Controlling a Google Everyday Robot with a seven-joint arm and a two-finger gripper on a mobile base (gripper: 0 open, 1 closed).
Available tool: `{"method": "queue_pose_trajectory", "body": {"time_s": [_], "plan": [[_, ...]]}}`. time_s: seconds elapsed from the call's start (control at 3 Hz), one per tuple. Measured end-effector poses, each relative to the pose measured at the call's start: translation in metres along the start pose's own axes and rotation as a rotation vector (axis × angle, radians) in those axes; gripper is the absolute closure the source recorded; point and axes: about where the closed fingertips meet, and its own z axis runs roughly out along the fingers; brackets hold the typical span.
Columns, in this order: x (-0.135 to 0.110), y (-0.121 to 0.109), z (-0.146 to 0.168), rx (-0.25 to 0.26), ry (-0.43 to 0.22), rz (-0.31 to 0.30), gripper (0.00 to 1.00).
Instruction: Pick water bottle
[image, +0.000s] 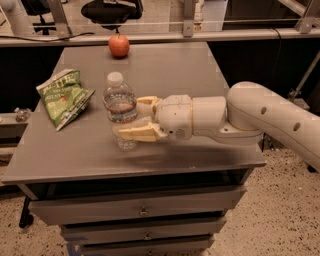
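Note:
The water bottle (119, 100) is clear and ribbed, with a white cap and a red and blue label band. It stands upright on the grey table (165, 65), left of centre. My gripper (125, 117) reaches in from the right with its cream fingers on either side of the bottle's lower half. The near finger (136, 133) crosses in front of the bottle and the far finger (147, 102) lies behind it. The fingers are closing around the bottle, whose base rests on the table.
A red apple (119, 45) sits at the table's far edge. A green snack bag (62, 96) lies at the left. Drawers (142, 211) run below the table front. A rail and chair bases stand behind the table.

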Motion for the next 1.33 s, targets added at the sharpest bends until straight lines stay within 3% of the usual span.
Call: {"method": "queue_pose_trajectory", "body": {"time_s": [0.33,0.67,1.0,1.33], "plan": [[-0.005,-0.004,0.000,0.029,-0.006,0.004,0.88],[-0.023,-0.018,-0.010,0.065,-0.010,-0.014,1.00],[-0.060,-0.039,-0.020,0.112,-0.040,-0.049,1.00],[-0.066,-0.042,-0.021,0.118,-0.045,-0.057,1.00]]}}
